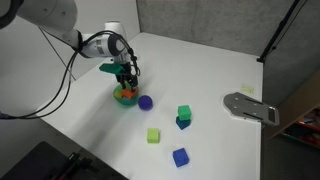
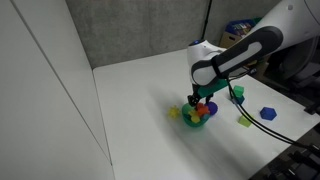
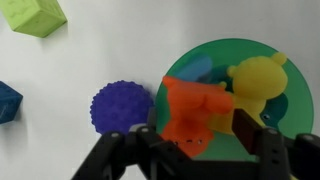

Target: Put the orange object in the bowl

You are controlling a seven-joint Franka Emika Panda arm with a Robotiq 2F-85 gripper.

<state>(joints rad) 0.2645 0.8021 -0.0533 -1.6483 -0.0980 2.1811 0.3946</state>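
The orange object (image 3: 195, 110) is not clamped between the two dark fingers (image 3: 247, 128) of the gripper (image 3: 197, 138), whose jaws are opening. In the wrist view it is within the rim of the bowl (image 3: 296, 105), above the green inside. Whether it touches the bowl cannot be told.

Inside the bowl lie a yellow toy (image 3: 258, 78) and a blue piece (image 3: 196, 68), both close to the orange object. The purple ball (image 3: 122, 105) rests on the table just beside the bowl's rim, on the side away from the yellow toy.

In both exterior views the gripper (image 1: 126, 82) (image 2: 200, 100) points down at a slight tilt over the bowl (image 1: 124, 98) (image 2: 197, 118).

Farther out in an exterior view, a green cube (image 1: 184, 112) stands on a dark blue cube (image 1: 184, 124), with a lime cube (image 1: 153, 135) and a blue block (image 1: 180, 156) lying apart. A grey metal plate (image 1: 250, 107) lies well apart from all of them.
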